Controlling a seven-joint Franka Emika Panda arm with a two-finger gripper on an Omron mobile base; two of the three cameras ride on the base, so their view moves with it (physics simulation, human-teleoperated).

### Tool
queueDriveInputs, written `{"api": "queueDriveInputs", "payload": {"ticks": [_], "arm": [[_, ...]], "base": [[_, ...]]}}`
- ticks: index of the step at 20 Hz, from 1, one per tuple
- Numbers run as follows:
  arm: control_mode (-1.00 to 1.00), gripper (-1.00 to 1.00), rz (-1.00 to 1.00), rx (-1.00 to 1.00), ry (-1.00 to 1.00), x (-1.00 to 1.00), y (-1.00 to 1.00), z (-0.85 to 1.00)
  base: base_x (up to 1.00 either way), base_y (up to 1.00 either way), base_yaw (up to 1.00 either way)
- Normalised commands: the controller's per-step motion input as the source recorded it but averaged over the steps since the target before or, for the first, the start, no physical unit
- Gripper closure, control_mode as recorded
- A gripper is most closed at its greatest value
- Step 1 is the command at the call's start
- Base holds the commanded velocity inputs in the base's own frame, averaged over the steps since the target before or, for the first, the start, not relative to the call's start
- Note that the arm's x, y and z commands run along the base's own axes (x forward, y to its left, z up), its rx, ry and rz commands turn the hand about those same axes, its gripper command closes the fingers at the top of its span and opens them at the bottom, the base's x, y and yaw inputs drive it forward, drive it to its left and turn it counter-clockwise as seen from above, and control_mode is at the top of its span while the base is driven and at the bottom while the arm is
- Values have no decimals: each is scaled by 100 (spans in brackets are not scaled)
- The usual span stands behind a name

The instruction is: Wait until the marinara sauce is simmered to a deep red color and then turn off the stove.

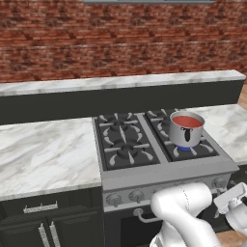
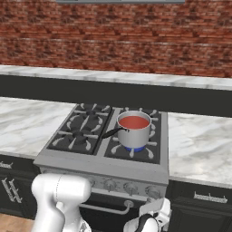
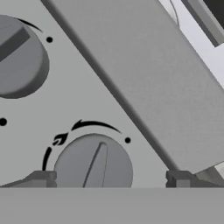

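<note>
Centrally, a stainless-steel stove (image 1: pixel 159 144) sits between two white marble counters (image 1: pixel 46 154), with a raised dark ledge and a red brick wall (image 1: pixel 120 38) behind it. On its front right burner stands a small shiny saucepan (image 1: pixel 186 129), filled to near the rim with red marinara sauce (image 1: pixel 187 121); a blue flame shows under the pan. The pan's dark handle points left, over the middle of the black grates (image 2: pixel 86 127). The other three burners are bare, and both counters offer open room to either side.

Below the cooktop edge, the robot's gripper (image 3: pixel 109 178) is low in front of the control panel, at the right end of the knob row. Its two dark fingertips stand wide apart, holding nothing, one on each side of a round silver knob (image 3: pixel 94 164). A second knob (image 3: pixel 19 57) lies near, to the upper left in the hand view. Dark cabinets (image 1: pixel 43 222) flank the oven.
</note>
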Motion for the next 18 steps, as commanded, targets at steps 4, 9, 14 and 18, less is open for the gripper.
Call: {"api": "queueDriveInputs", "payload": {"ticks": [4, 9, 14, 18], "arm": [[-100, -100, 0, 0, 0, 0, 11, 0], [-100, -100, 0, 0, 0, 0, 7, 0], [-100, -100, 0, 0, 0, 0, 0, 0], [-100, -100, 0, 0, 0, 0, 0, 0]], "base": [[0, 0, 0], [0, 0, 0], [0, 0, 0], [0, 0, 0]]}}
